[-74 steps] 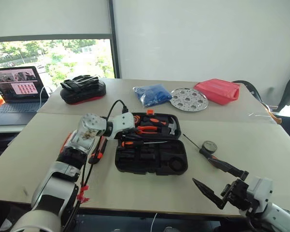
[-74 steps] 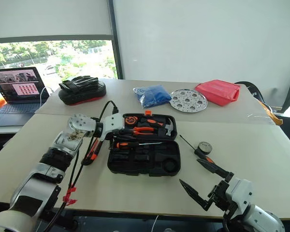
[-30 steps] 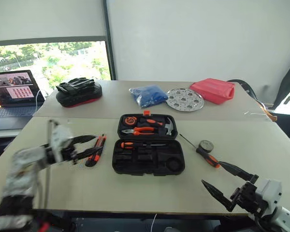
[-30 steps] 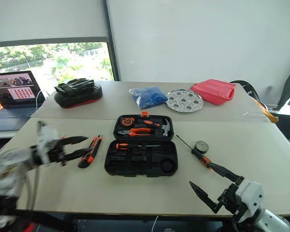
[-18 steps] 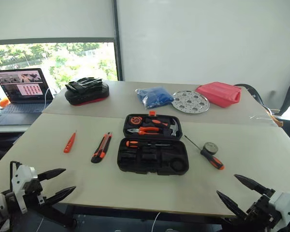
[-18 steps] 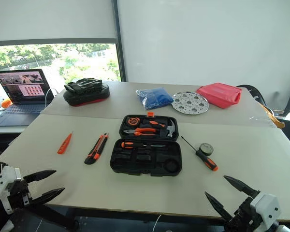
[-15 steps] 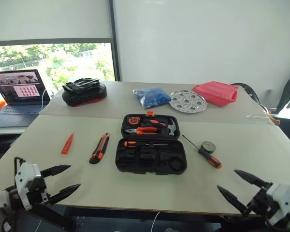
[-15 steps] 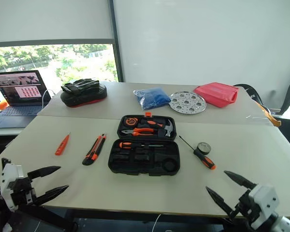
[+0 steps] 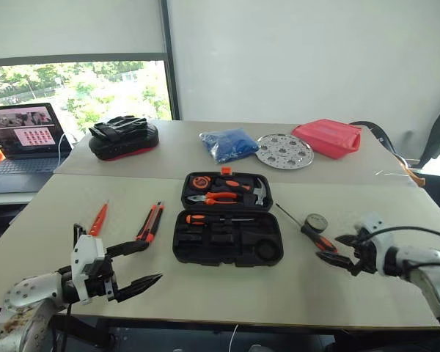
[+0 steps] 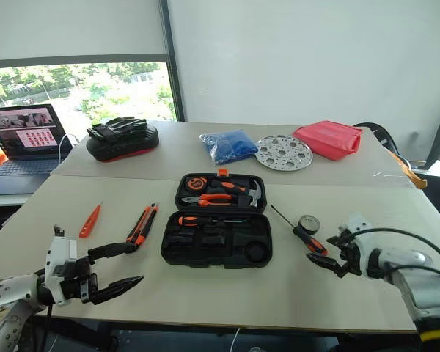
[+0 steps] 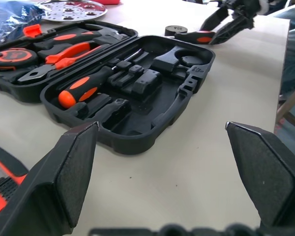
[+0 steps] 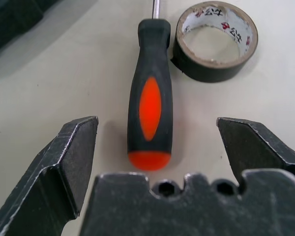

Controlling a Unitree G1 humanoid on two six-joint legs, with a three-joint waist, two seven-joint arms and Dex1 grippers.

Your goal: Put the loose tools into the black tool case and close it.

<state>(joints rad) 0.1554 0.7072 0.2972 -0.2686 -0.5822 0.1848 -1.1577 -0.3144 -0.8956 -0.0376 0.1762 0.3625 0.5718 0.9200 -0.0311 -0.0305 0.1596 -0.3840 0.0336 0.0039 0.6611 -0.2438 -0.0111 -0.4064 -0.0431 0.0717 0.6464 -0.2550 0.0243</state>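
Hovering right gripper (image 12: 155, 147), jaws wide apart, just over screwdriver's handle end beside tape roll (image 12: 215, 39). Left gripper (image 9: 138, 265) wide apart too, near open black tool case (image 9: 227, 220).

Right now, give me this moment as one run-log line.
right end effector: open, screwdriver handle between fingers, ungrasped | left end effector: open, empty | tool case: open | tape roll: on table
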